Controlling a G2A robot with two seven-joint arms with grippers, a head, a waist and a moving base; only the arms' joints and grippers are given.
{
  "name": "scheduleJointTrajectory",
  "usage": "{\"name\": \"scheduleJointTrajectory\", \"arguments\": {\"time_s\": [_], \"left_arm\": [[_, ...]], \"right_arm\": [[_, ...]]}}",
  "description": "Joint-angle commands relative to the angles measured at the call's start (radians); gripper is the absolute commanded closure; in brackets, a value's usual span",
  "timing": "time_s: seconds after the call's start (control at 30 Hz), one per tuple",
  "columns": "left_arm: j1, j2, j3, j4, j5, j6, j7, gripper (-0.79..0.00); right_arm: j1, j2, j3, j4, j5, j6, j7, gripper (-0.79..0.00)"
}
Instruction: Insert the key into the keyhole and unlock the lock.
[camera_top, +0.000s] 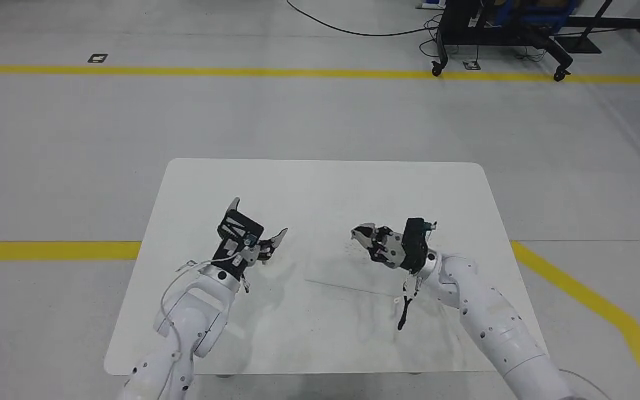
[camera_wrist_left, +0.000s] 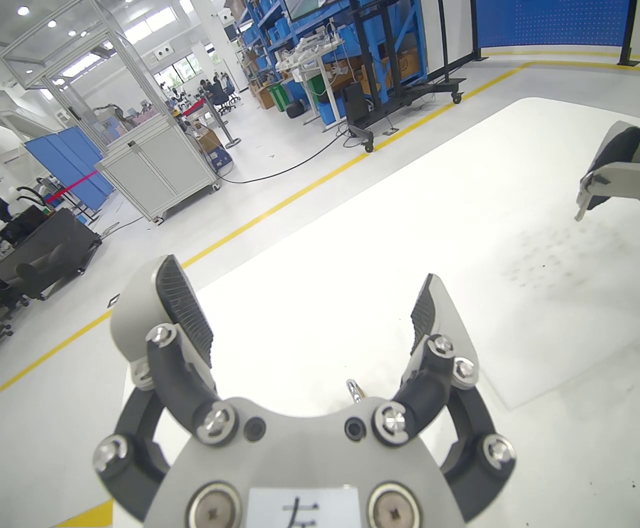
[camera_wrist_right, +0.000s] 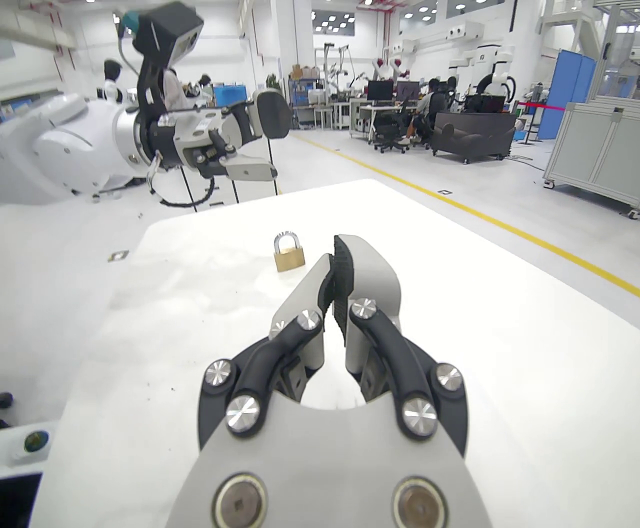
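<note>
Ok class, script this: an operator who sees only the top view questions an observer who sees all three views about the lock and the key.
Operator: Where is the lock?
Observer: A brass padlock sits on the table, just ahead of the right gripper.
Operator: Is the key held?
Observer: Probably. In the left wrist view, what looks like the key juts from that gripper's shut fingertips.
</note>
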Motion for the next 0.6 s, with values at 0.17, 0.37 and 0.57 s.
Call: {"name": "scheduleJointTrajectory", "arguments": {"time_s": [0.17,0.37,0.57], "left_arm": [[0.002,-0.001,-0.003,-0.003,-0.022,0.001,0.01,-0.785],[0.003,-0.01,-0.062,-0.013,-0.452,-0.09,0.009,-0.785],[-0.046,-0.023,-0.095,0.032,-1.078,-0.171,-0.075,-0.785]], "right_arm": [[0.0,0.0,0.0,-0.001,-0.004,0.002,0.002,0.0],[-0.014,-0.019,-0.029,-0.006,0.207,-0.042,0.024,0.0],[0.021,-0.05,-0.11,0.052,0.526,-0.137,0.148,0.0]]}}
